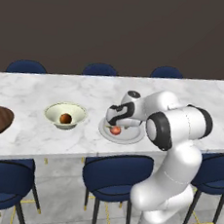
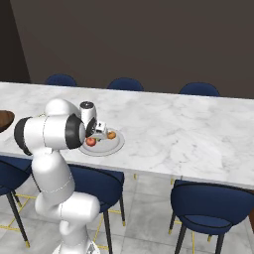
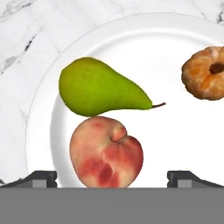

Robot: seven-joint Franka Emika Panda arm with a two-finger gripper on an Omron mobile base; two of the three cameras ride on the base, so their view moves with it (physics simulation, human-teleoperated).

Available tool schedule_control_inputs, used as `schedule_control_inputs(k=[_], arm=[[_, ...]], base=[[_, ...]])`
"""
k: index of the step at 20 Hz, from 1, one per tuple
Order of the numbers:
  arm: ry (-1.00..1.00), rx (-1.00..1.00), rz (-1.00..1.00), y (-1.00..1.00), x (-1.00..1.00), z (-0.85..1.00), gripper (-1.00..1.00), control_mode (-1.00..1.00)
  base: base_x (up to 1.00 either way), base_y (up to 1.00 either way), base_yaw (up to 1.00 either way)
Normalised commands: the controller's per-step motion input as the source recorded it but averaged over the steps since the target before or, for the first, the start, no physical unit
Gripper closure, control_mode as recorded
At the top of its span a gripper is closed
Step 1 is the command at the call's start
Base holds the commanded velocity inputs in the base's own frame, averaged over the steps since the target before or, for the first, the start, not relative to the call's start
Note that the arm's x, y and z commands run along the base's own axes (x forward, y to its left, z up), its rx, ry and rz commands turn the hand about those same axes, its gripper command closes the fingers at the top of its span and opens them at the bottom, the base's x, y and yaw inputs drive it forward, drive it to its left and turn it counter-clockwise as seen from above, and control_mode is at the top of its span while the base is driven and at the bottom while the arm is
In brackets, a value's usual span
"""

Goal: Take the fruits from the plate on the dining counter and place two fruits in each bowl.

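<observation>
Pear point(image 3: 100, 89), peach point(image 3: 106, 153), tangerine point(image 3: 204, 73) on plate point(image 3: 175, 144)

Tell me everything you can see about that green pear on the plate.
The pear is smooth and yellow-green, with a broad rounded end tapering to a narrow neck and a thin brown stem. It lies on its side on the light-grey plate. Its underside meets the red-pink peach in the hand view. The orange fruit sits apart from it. Nothing grips it.
</observation>
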Motion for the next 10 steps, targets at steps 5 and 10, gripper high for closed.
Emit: schedule_control_inputs(k=[5, 10], arm=[[0.00, 0.00, 0.00, 0.05, 0.00, -0.02, -1.00, -1.00], [0.00, 0.00, 0.00, 0.07, 0.00, -0.14, -1.00, -1.00]], base=[[0.00, 0.00, 0.00], [0.00, 0.00, 0.00]])
